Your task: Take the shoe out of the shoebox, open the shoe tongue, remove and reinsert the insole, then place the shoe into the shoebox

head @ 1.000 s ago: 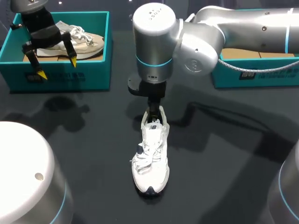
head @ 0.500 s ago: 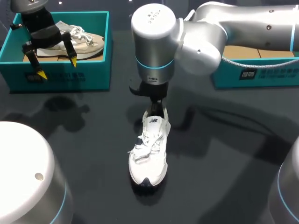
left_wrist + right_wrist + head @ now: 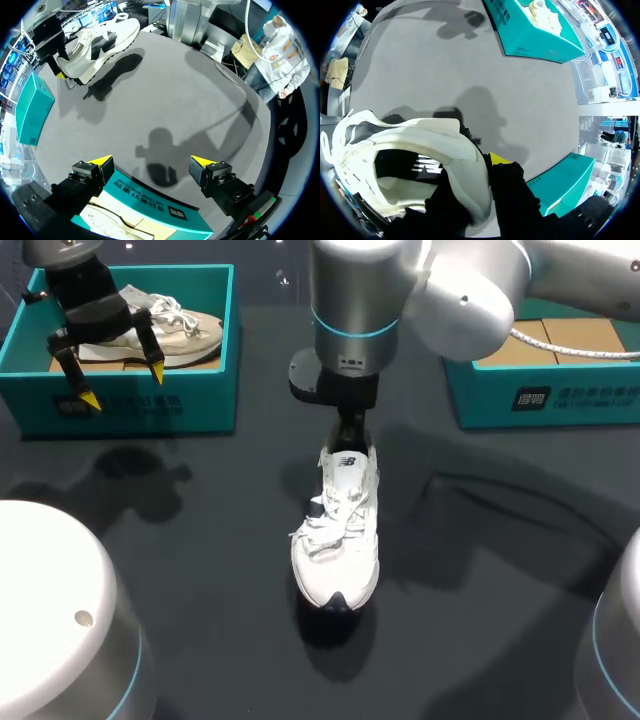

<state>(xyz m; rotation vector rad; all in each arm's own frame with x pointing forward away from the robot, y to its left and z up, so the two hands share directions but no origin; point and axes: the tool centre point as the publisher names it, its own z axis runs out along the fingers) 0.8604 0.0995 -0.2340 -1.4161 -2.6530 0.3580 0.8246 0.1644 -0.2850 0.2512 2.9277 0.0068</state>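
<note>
A white lace-up shoe (image 3: 338, 530) hangs over the middle of the dark table, toe toward the front, its shadow lying apart beneath it. My right gripper (image 3: 347, 437) is shut on the shoe's heel collar. In the right wrist view one finger is inside the shoe (image 3: 420, 155) and the other, yellow-tipped, is outside the heel (image 3: 506, 185). A teal shoebox (image 3: 540, 395) with a cardboard liner stands at the back right. My left gripper (image 3: 124, 384) hangs open over the back-left teal box (image 3: 130, 405). In the left wrist view its open fingers (image 3: 150, 161) hold nothing, and the white shoe (image 3: 100, 37) shows far ahead.
A beige shoe (image 3: 165, 330) lies in the back-left box. White arm bases rise at the front left (image 3: 60, 610) and front right (image 3: 615, 640). Both teal boxes also show in the right wrist view, one far ahead (image 3: 535, 30), one beside the fingers (image 3: 560, 180).
My right gripper has closed on the shoe's heel and carried the shoe up and to the right. The left arm has not moved.
</note>
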